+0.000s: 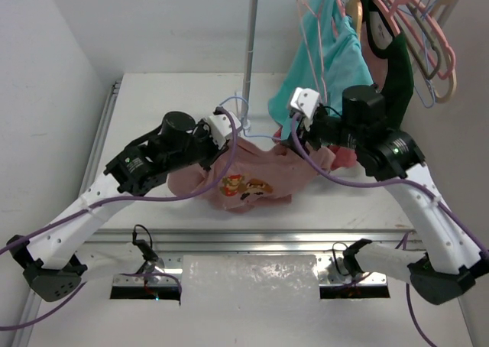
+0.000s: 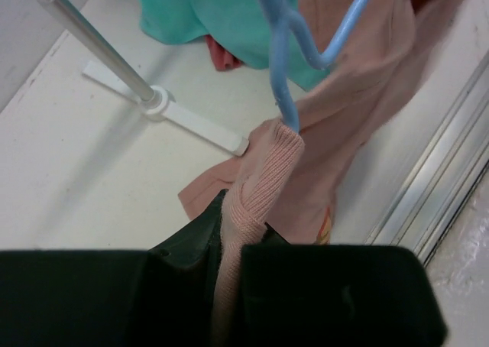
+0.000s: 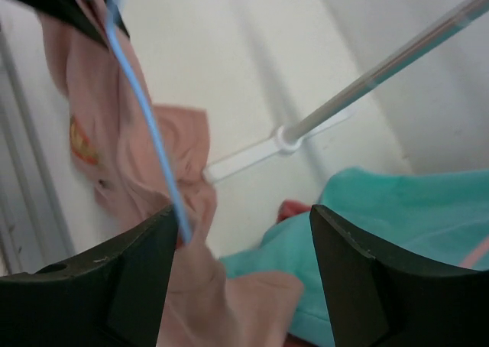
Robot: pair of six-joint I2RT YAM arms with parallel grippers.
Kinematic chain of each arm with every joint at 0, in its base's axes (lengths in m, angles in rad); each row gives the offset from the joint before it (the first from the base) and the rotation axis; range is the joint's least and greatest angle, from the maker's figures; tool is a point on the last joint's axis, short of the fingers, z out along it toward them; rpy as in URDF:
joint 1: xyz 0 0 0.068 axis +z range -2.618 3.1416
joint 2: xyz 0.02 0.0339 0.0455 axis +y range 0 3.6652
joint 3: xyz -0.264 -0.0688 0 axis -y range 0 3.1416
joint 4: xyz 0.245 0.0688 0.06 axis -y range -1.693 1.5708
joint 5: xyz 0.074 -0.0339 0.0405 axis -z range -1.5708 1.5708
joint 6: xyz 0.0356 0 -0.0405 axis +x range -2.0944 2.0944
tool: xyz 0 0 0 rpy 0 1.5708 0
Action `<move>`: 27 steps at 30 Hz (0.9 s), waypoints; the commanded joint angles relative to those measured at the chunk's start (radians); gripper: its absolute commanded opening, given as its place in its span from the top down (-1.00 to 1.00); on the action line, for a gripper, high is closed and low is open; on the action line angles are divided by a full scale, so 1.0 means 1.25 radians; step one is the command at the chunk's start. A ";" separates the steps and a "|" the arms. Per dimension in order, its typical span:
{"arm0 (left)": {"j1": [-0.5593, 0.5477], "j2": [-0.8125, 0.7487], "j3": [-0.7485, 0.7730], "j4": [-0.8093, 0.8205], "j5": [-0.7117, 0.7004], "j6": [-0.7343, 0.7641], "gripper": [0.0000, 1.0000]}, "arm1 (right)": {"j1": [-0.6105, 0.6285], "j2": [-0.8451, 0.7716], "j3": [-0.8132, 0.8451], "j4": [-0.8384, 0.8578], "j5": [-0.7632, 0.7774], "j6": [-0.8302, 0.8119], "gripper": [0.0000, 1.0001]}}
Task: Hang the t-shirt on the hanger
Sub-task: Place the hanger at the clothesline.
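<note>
Left wrist view: t-shirt point(image 2: 344, 133) ribbed collar pinched tight in left gripper point(image 2: 233, 248), hanger point(image 2: 281, 72) wire end touching collar just above. T-shirt bunched mid-desk, print up. Right gripper point(image 3: 243, 217) fingers spread wide — hanger wire beside one finger, teal shirt point(image 3: 397, 209) beyond

Teal shirt point(image 1: 340, 64), dark green garment point(image 1: 397, 72) and pink hangers point(image 1: 419, 35) hang from the rack point(image 1: 249, 49).

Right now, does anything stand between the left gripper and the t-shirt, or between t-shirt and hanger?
Nothing visible does: the left gripper pinches the t-shirt at its collar, and the hanger touches that collar.
</note>
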 commanded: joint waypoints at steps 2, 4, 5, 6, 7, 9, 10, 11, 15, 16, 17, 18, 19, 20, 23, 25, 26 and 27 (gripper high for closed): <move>0.005 -0.029 0.047 0.026 0.083 0.033 1.00 | -0.005 0.004 0.033 -0.093 -0.094 -0.083 -0.41; 0.005 -0.033 0.044 0.026 0.081 0.036 1.00 | -0.005 0.023 0.049 -0.144 -0.125 -0.088 -0.40; 0.003 -0.034 0.043 0.030 0.082 0.036 1.00 | -0.005 0.034 0.070 -0.164 -0.135 -0.089 -0.30; 0.005 -0.037 0.042 0.035 0.087 0.035 1.00 | -0.005 0.051 0.074 -0.175 -0.141 -0.080 -0.27; 0.005 -0.040 0.038 0.041 0.096 0.036 1.00 | -0.005 0.056 0.077 -0.176 -0.150 -0.078 -0.25; 0.005 -0.040 0.040 0.040 0.099 0.035 1.00 | -0.005 0.059 0.067 -0.159 -0.158 -0.067 0.22; 0.005 -0.043 0.039 0.043 0.093 0.035 1.00 | -0.005 0.062 0.065 -0.158 -0.179 -0.067 0.48; 0.005 -0.044 0.038 0.047 0.084 0.032 1.00 | -0.005 0.062 0.061 -0.149 -0.191 -0.066 0.79; 0.005 -0.061 0.025 0.091 -0.002 0.008 0.78 | -0.005 -0.003 -0.063 0.038 -0.183 0.019 1.00; 0.005 -0.068 0.015 0.103 -0.021 -0.005 0.68 | -0.010 -0.016 -0.084 0.111 -0.153 0.035 1.00; 0.005 -0.078 0.005 0.116 -0.049 -0.010 0.67 | -0.022 -0.026 -0.103 0.135 -0.115 0.053 1.00; 0.003 -0.100 -0.006 0.135 -0.089 -0.016 0.62 | -0.040 -0.037 -0.119 0.154 -0.111 0.066 1.00; 0.005 -0.111 -0.026 0.144 -0.108 -0.026 0.59 | -0.091 -0.041 -0.121 0.173 -0.117 0.080 1.00; 0.003 -0.131 -0.034 0.159 -0.134 -0.033 0.52 | -0.115 -0.040 -0.115 0.177 -0.161 0.106 1.00; 0.003 -0.160 -0.050 0.171 -0.144 -0.037 0.38 | -0.153 -0.040 -0.109 0.184 -0.202 0.121 1.00; 0.005 -0.165 -0.052 0.172 -0.145 -0.038 0.40 | -0.154 -0.037 -0.100 0.169 -0.222 0.111 1.00; 0.003 -0.168 -0.050 0.171 -0.145 -0.038 0.58 | -0.154 -0.042 -0.102 0.172 -0.228 0.112 1.00; 0.005 -0.168 -0.052 0.167 -0.138 -0.034 0.86 | -0.156 -0.046 -0.111 0.177 -0.247 0.113 1.00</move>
